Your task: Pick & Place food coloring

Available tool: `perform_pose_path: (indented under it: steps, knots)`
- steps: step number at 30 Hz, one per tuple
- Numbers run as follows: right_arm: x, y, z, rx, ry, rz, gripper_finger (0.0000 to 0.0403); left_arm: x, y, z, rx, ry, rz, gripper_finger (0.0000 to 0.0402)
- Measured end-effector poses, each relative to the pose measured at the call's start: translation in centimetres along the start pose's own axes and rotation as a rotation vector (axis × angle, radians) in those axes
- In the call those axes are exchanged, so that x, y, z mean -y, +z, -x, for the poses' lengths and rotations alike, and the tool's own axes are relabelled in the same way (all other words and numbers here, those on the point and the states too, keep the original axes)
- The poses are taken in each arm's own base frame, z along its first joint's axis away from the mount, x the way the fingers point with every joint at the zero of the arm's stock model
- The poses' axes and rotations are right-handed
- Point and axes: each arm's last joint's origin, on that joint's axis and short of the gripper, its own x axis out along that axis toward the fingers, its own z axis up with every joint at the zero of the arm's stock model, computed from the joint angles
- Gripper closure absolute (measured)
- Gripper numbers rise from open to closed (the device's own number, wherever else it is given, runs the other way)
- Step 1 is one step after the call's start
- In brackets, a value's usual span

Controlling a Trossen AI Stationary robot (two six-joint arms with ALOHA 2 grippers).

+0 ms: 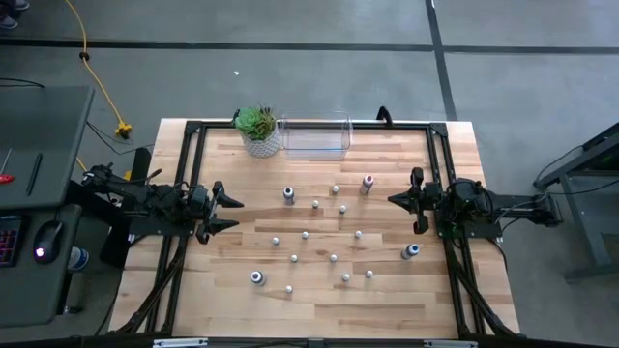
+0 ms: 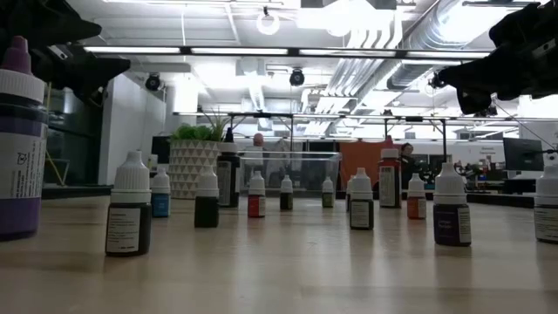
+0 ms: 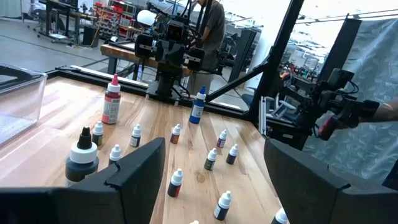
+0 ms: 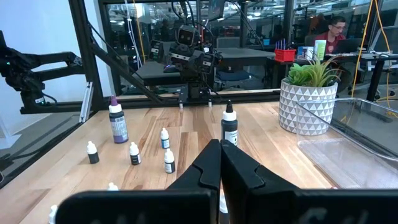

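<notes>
The food coloring bottles stand upright on their bases, scattered over the middle of the wooden table [image 1: 222, 290]. Several are tiny and pale [image 1: 334, 257]. Bigger ones stand at the far middle [image 1: 288, 194], far right with a red top [image 1: 368, 183], near right with a blue top [image 1: 411, 251] and near left [image 1: 257, 277]. They also show in the low view [image 2: 129, 216]. My left gripper [image 1: 230, 212] hovers open at the table's left, with bottles ahead of its fingers [image 3: 214, 180]. My right gripper [image 1: 394, 200] hovers shut and empty at the table's right [image 4: 221, 163].
A clear plastic bin [image 1: 314, 136] stands at the far edge, with a green potted plant [image 1: 257, 129] to its left. A black frame [image 1: 193, 130] runs around the table. People and workbenches show in the room beyond [image 4: 334, 31].
</notes>
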Motion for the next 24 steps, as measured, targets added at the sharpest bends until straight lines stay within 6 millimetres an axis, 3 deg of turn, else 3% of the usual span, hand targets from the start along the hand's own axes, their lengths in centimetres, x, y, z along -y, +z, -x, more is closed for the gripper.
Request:
perform_pose_path:
  steps: [12, 20, 24]
  knots:
    - [0.00, 0.05, 0.00, 0.005, 0.000, 0.000, 0.0402, 0.00, 0.00, 0.00, 0.000, 0.000, 0.000, 0.0130]
    - [-0.04, 0.52, 0.02, 0.053, 0.011, -0.112, 0.0402, 0.00, 0.00, 0.00, 0.000, 0.000, 0.000, 0.0130]
    - [-0.15, 0.74, 0.04, 0.071, 0.043, -0.066, 0.0402, 0.00, 0.00, 0.00, 0.000, 0.000, 0.000, 0.0130]
